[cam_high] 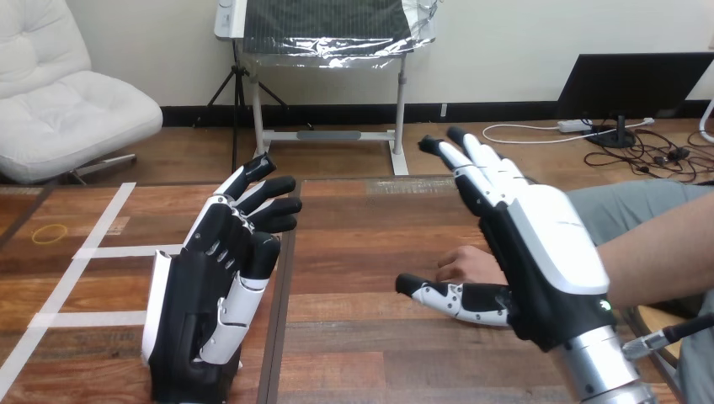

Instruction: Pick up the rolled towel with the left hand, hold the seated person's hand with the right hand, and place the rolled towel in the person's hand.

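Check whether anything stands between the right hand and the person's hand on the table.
Nothing visible does. The right hand is open and partly covers the person's hand, which rests on the table. Whether the two touch, I cannot tell.

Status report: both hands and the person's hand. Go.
Left hand open, raised, empty. Right hand open, in front of the person's hand, no grip. Person's hand rests on the table, partly hidden.
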